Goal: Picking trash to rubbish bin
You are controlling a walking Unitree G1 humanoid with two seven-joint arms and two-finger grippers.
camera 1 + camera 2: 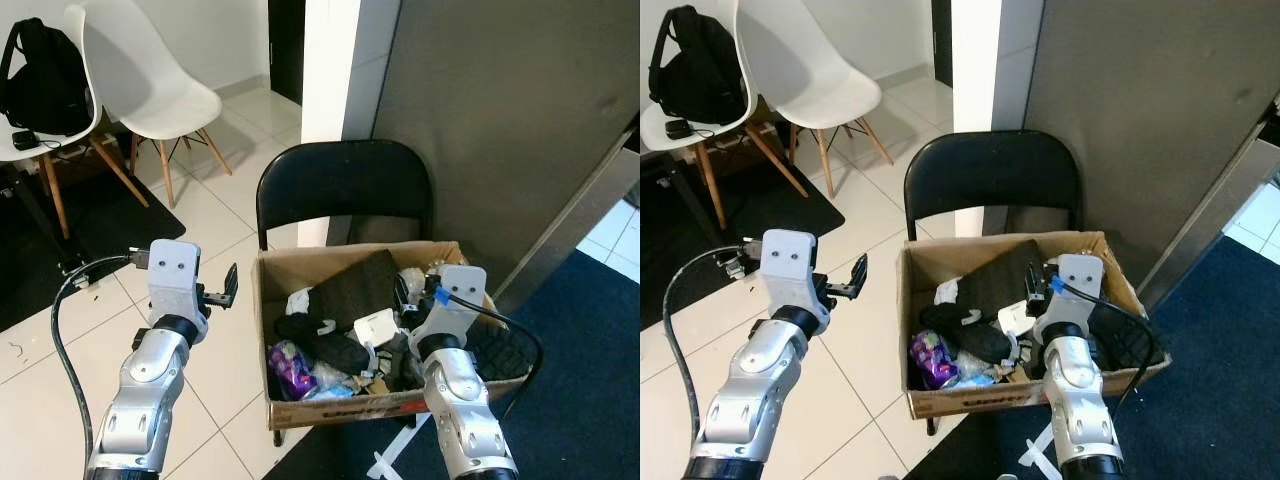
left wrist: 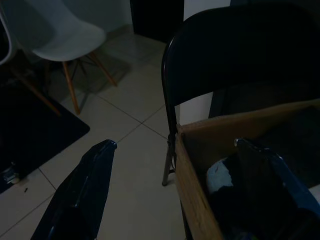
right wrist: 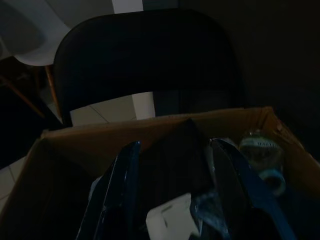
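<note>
A cardboard box [image 1: 300, 264] full of trash sits on the seat of a black folding chair [image 1: 340, 182]. Inside it lie a black cloth [image 1: 352, 288], a white plastic piece [image 1: 375, 327], a purple wrapper [image 1: 288, 368] and a clear bottle [image 3: 257, 145]. My right gripper [image 1: 405, 295] hovers over the right half of the box, open, with nothing between its fingers [image 3: 125, 175]. Just outside the box's left wall, over the tiled floor, my left gripper [image 1: 222, 290] is open and empty, one finger [image 2: 85, 190] beside the box corner.
Two white chairs [image 1: 150, 80] stand at the back left, one carrying a black backpack [image 1: 45, 80]. A grey panel [image 1: 500, 110] and a white pillar [image 1: 330, 60] rise behind the folding chair. Dark carpet [image 1: 590, 370] lies to the right, pale tiles [image 1: 220, 400] to the left.
</note>
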